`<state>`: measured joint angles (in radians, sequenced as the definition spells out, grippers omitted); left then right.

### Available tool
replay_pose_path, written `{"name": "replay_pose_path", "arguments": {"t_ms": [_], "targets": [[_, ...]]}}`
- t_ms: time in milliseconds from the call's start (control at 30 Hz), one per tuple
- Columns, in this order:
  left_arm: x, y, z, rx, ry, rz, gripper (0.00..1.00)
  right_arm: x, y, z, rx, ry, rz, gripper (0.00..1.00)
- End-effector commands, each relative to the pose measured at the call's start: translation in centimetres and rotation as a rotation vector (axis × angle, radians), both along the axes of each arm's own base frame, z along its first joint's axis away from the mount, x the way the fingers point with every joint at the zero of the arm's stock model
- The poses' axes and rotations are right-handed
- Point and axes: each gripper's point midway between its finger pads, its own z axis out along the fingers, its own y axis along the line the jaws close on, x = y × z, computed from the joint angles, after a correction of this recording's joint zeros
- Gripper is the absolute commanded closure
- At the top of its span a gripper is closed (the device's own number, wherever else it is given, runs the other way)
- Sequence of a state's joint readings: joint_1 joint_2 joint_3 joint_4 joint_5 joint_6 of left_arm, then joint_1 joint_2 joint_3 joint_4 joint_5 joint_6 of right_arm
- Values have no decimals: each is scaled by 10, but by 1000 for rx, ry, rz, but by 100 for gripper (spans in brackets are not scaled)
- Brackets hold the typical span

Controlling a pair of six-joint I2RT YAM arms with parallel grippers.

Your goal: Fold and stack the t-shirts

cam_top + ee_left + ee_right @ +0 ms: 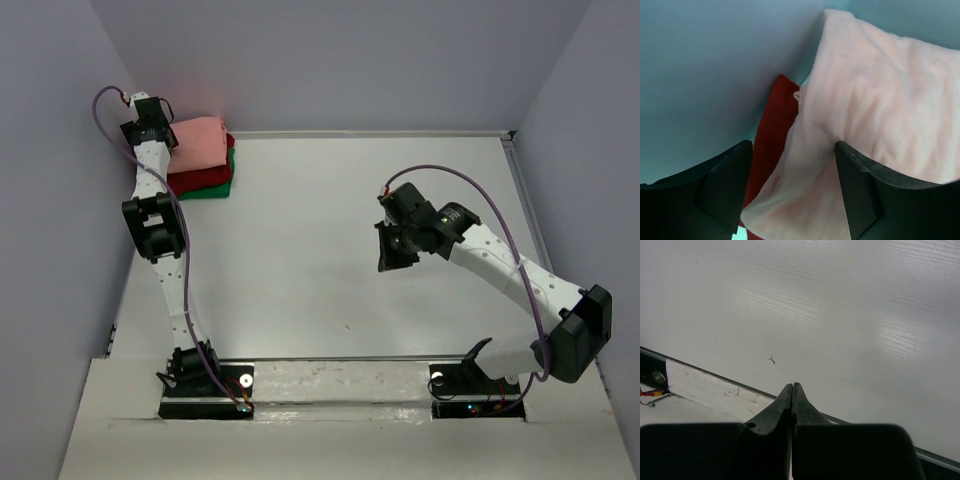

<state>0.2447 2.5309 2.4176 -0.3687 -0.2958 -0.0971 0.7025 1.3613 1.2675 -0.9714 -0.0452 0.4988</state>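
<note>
Left gripper (790, 192): spread wide, released, at the pink shirt (200, 140) edge.
Right gripper (792, 390): clenched, empty, above desk (330, 250).
Stack: pink shirt atop dark red shirt (195, 181) and green shirt (222, 188), desk's 11 o'clock corner.

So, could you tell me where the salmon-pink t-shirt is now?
The salmon-pink t-shirt lies at the table's far-left corner in the top view, atop the dark red t-shirt and green t-shirt, beside the left gripper.

High rear overview; close wrist views, left sharing the t-shirts (203, 160)
</note>
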Motion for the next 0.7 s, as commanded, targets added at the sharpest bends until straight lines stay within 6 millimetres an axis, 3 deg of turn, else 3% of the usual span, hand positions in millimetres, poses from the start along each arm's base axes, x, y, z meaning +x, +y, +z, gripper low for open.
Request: {"name": "replay_pose_path", "arguments": {"t_ms": [0,67,233,333,500,533,567,600,633,667], "targets": [[-12,4,122,108,-194,73,21,-3,8,3,42,-7,15,100],[-16,2,133,128,-204,85,20,-3,9,2,48,-5,18,100],[-19,-30,166,199,-219,61,20,-4,12,0,60,-2,26,100],[-20,-51,175,220,-222,40,19,-7,14,0,62,1,32,100],[-10,-70,163,194,-212,-26,21,-12,12,6,73,-16,27,100],[-7,-72,158,182,-208,-46,30,-12,10,5,69,-16,23,100],[-3,-74,154,177,-206,-57,30,-13,9,6,69,-16,22,100],[-2,-75,148,171,-186,-62,43,-13,8,6,66,-17,18,100],[3,-75,138,165,-173,-66,79,-15,7,6,66,-14,12,100],[4,-75,131,151,-157,-74,100,-15,6,6,65,-14,10,100]]}}
